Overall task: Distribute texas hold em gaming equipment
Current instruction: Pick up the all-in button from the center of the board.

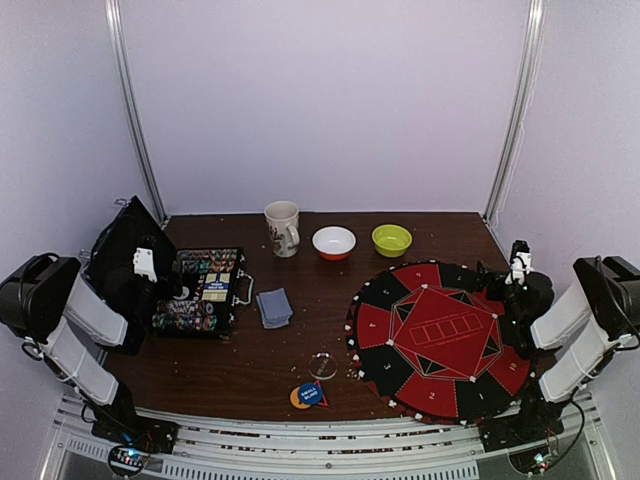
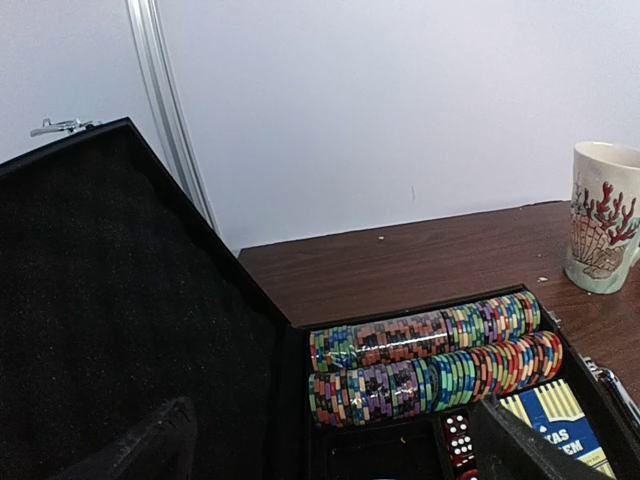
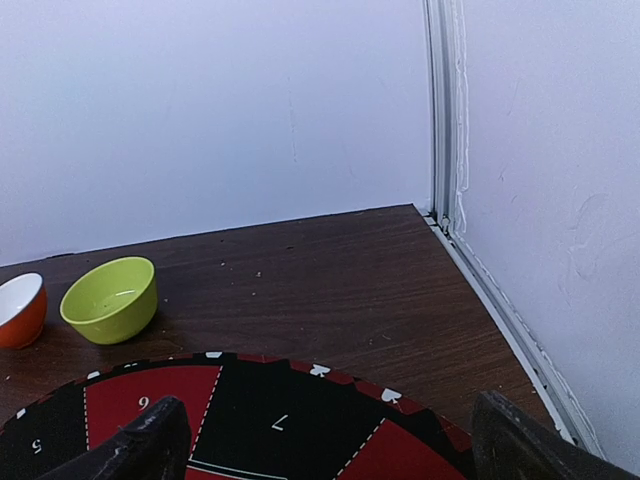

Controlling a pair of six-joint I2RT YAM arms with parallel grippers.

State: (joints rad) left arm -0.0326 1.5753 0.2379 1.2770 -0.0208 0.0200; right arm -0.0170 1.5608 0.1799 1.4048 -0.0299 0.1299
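An open black case [image 1: 236,292] at the left holds rows of poker chips [image 2: 430,360], red dice [image 2: 458,435] and a blue-and-yellow card box [image 2: 562,420]. My left gripper [image 1: 165,283] hovers over the case's left part, open and empty [image 2: 340,445]. A blue-grey card deck [image 1: 274,307] lies right of the case. Orange and blue discs with a red-edged marker [image 1: 309,395] lie near the front, a pale disc [image 1: 322,365] just behind. My right gripper [image 1: 503,283] is open and empty [image 3: 325,445] over the far right edge of the round red-and-black mat [image 1: 440,340].
A cream mug [image 1: 283,228], a white bowl [image 1: 334,242] and a green bowl [image 1: 391,240] stand in a row at the back. The case's raised lid [image 2: 110,320] stands left of my left gripper. Walls close the table on three sides.
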